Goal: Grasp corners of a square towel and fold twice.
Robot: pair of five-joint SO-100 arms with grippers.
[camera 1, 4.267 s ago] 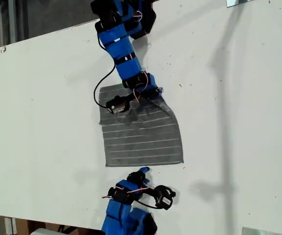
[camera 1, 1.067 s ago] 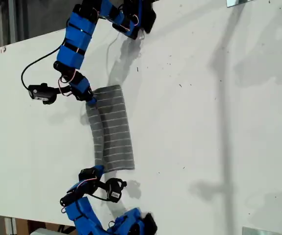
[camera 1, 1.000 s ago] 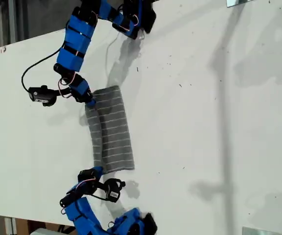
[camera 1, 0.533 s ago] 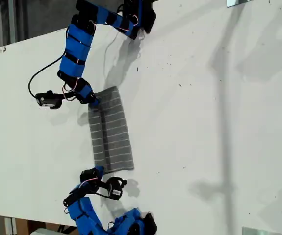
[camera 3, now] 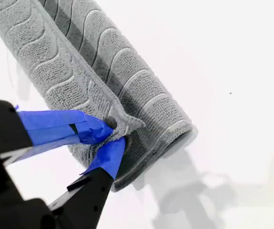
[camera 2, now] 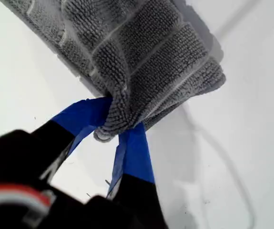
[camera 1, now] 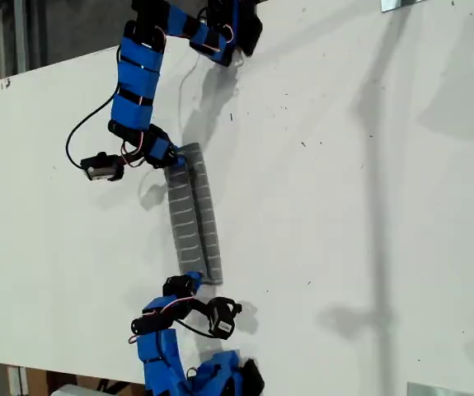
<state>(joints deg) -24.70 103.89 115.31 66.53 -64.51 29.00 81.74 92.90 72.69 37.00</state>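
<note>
1. Gripping opposite ends, both pincers are clamped on the towel (camera 1: 194,216), which lies as a narrow folded strip mid-worktop (camera 1: 368,206) in the exterior view.
2. My first gripper (camera 2: 119,128) bites bunched fabric at one end.
3. My second gripper (camera 3: 112,134) nips a corner (camera 3: 127,123) at the other.
4. Soft, light and limp, the cloth will likely sag and bunch; holds belong at the corners, pinching every layer.

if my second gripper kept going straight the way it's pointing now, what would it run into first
My second gripper is already shut on the towel, so the towel's own folded layers come first; beyond them only the white table shows, though depth is unclear.
</note>
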